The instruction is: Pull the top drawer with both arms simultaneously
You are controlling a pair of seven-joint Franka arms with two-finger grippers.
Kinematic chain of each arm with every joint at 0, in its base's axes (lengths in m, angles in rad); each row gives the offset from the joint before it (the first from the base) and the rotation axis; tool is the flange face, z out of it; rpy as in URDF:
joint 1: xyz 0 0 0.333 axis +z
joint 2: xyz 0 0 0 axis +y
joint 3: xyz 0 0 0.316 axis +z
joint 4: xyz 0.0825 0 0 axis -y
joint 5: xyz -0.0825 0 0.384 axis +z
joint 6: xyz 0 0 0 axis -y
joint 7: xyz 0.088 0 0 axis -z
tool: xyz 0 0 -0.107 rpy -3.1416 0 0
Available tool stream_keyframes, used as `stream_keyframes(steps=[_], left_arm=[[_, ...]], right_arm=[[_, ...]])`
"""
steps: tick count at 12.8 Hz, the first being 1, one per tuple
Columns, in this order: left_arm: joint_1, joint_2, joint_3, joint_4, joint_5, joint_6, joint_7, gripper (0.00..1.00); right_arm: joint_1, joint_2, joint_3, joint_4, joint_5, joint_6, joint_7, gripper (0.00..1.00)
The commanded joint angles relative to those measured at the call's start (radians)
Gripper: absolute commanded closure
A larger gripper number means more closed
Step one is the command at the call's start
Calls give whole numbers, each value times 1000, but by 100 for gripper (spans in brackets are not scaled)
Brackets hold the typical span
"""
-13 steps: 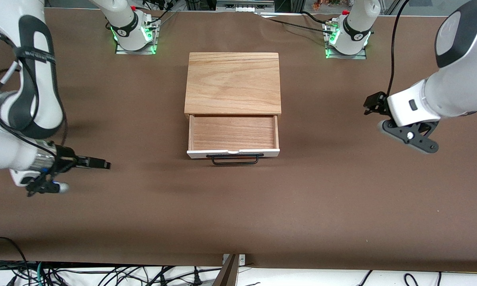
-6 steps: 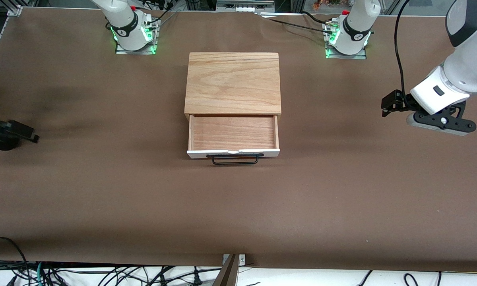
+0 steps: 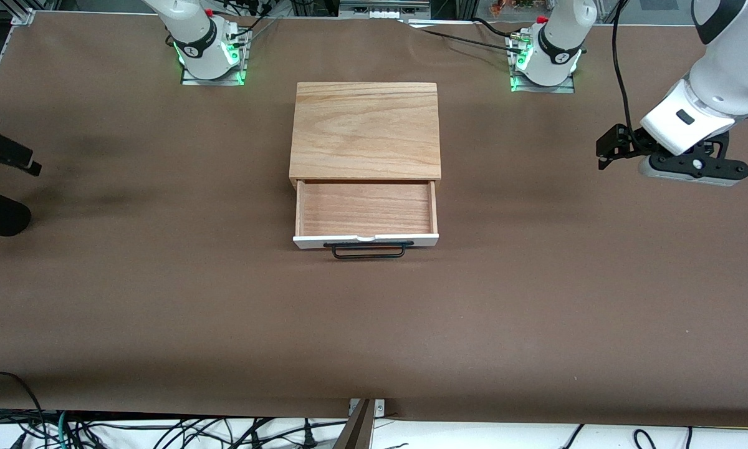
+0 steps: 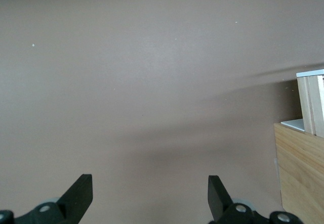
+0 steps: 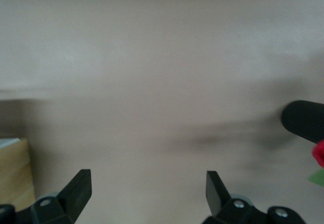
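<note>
Both sets of jaws spread wide, holding nothing — left gripper [image 4: 147,196] over bare table [image 3: 536,299] toward the left arm's end, right gripper [image 5: 144,191] over bare table at the right arm's end, mostly out of the front view. Top drawer [image 3: 366,212] sits pulled out of the cabinet [image 3: 366,128] mid-table — tray empty, white front and black handle [image 3: 369,250] facing the front camera, well apart from both grippers.

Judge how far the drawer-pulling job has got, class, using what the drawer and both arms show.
Done: the top drawer sits pulled out, its tray exposed. In hand: nothing; the left end effector and right end effector are open over bare table at their own ends. Left: seemingly nothing.
</note>
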Motion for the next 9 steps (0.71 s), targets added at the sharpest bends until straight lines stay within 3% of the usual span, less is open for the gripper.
stream_keyframes(steps=[1, 9], left_arm=[[16, -29, -18, -31, 20, 15, -2, 0], [13, -26, -19, -16, -3, -15, -3, 0]], right_arm=[[-17, -45, 83, -35, -47, -25, 130, 0], [-35, 15, 83, -8, -41, -25, 87, 0]])
